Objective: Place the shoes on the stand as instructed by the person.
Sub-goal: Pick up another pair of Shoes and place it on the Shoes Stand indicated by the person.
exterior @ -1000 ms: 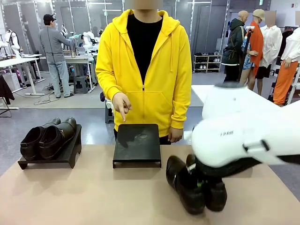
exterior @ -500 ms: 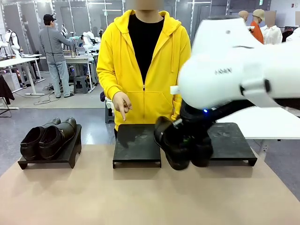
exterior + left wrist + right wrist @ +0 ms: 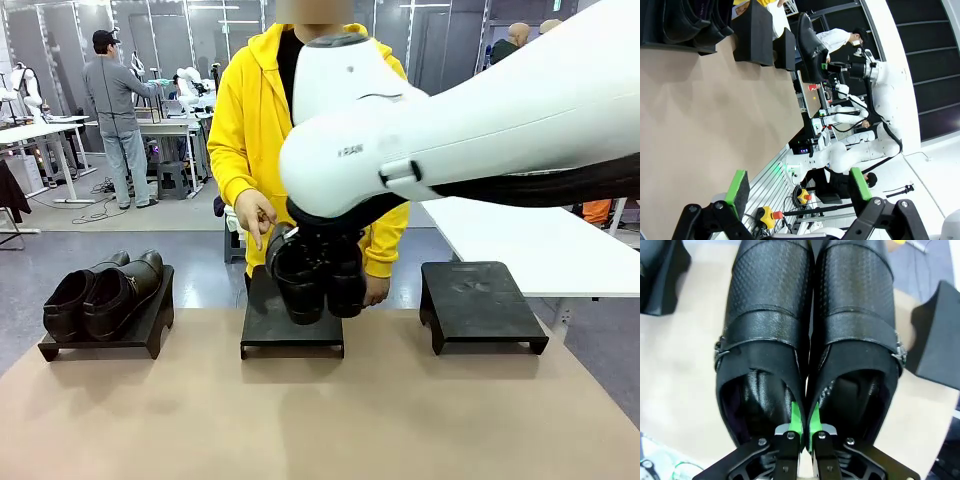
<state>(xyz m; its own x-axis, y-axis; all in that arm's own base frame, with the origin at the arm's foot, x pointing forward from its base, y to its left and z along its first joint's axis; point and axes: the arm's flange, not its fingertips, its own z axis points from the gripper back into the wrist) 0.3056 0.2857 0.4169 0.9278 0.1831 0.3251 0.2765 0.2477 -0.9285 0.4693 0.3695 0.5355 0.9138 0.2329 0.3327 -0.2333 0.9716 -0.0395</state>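
**Observer:** Start at your left. What is there?

**Robot:** Far to the left of my right jaws stands the left stand, already carrying a plain pair of black dress shoes. My left gripper hangs off to the side with its jaws spread wide and nothing between them.

**Observer:** And in the middle?

**Robot:** The person's hand points down at the middle stand, which sits just below my right jaws and carries nothing. My right gripper is pressed together, pinching the two inner walls of the buckled pair of dress shoes, one green pad inside each shoe. The pair hangs with its toes pointing away from me, over the stand and apart from it.

**Observer:** To the right?

**Robot:** The right stand, also bare, well off to the side of my jaws.

**Observer:** Which step is this?

**Robot:** The carry, I judge, nearly done. Next I would need to level the soles, lower the pair squarely onto the middle stand, then part my jaws and lift straight out without dragging the heels.
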